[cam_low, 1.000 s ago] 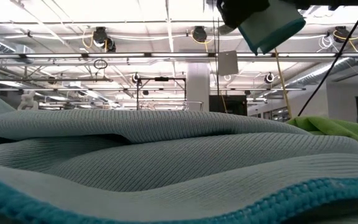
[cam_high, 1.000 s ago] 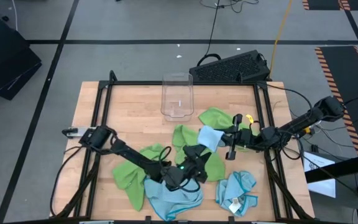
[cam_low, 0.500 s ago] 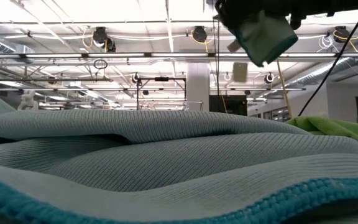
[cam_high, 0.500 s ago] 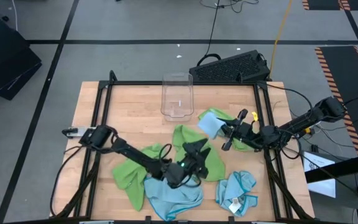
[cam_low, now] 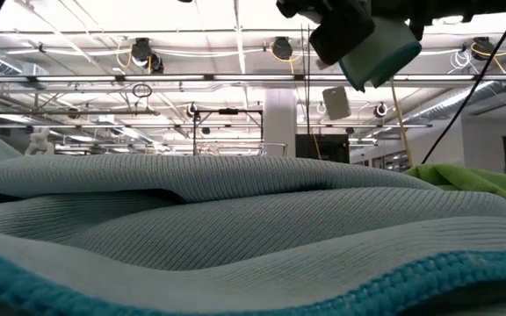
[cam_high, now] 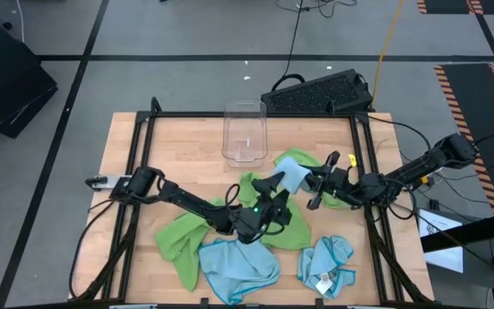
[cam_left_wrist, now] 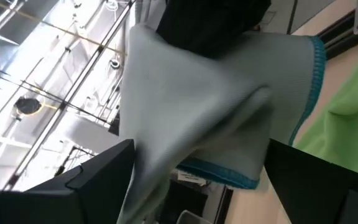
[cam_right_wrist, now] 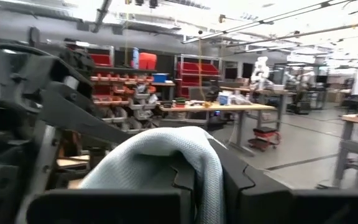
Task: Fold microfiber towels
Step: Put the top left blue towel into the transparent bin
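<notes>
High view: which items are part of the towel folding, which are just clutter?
Job:
- light blue towel, held up by the right gripper
- left gripper, open, reaching for it
- green towels
- blue towels at the front

Lying about:
- clear plastic bin
- black box-like case behind the table

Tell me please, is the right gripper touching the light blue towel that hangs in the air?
Touching. In the right wrist view the light blue towel drapes over the right gripper, pinched between its shut fingers; the high view shows it hanging at the gripper tip.
</notes>
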Robot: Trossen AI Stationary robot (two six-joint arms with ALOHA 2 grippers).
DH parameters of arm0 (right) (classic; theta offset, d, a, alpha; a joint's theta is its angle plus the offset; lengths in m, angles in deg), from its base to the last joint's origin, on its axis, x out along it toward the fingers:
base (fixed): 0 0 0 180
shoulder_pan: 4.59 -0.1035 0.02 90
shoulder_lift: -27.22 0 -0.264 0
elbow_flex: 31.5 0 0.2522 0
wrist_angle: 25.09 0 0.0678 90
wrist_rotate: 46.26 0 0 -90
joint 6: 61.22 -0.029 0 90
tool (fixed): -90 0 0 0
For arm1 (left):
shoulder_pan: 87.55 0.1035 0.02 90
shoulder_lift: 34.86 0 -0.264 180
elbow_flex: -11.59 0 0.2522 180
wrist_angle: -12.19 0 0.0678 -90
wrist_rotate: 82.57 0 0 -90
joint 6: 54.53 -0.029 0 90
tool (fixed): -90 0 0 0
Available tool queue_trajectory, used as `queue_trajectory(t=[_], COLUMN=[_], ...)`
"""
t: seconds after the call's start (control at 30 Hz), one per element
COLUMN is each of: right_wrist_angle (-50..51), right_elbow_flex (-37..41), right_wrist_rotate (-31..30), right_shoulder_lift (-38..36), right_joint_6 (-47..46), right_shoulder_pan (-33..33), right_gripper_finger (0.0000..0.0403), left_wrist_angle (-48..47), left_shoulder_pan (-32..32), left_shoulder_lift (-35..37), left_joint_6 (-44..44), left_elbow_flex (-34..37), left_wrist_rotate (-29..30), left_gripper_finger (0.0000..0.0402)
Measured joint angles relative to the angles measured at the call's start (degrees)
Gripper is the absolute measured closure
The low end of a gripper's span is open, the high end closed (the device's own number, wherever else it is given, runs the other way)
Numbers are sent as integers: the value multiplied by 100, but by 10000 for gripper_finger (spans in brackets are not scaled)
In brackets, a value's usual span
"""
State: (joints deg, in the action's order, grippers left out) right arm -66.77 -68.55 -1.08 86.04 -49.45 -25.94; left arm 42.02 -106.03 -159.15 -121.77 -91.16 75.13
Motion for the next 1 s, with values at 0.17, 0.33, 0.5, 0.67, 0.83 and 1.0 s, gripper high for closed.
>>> queue_trajectory(t=[0.17, 0.33, 0.5, 0.67, 0.83, 1.0], right_wrist_angle=[5, 9, 4, 14, 41, 79], right_elbow_flex=[0, 0, 0, 0, 0, 0], right_wrist_rotate=[0, -3, 2, 114, 602, 657], right_shoulder_lift=[1, 37, 186, 439, 701, 903], right_joint_6=[-55, -64, -365, -801, -1324, -1395], right_shoulder_pan=[3, 19, 197, 359, 442, 442], right_gripper_finger=[383, 383, 383, 383, 383, 383], left_wrist_angle=[1, 110, 108, -77, -1381, -2381], left_shoulder_pan=[9, -162, -277, -379, -429, -373], left_shoulder_lift=[0, 7, 9, 15, 21, 28], left_joint_6=[344, 549, 740, 1099, 2329, 3504], left_elbow_flex=[0, 2, 2, 2, 2, 0], left_wrist_rotate=[214, 126, -31, -197, -536, -730], left_gripper_finger=[85, 224, 369, 382, 389, 390])
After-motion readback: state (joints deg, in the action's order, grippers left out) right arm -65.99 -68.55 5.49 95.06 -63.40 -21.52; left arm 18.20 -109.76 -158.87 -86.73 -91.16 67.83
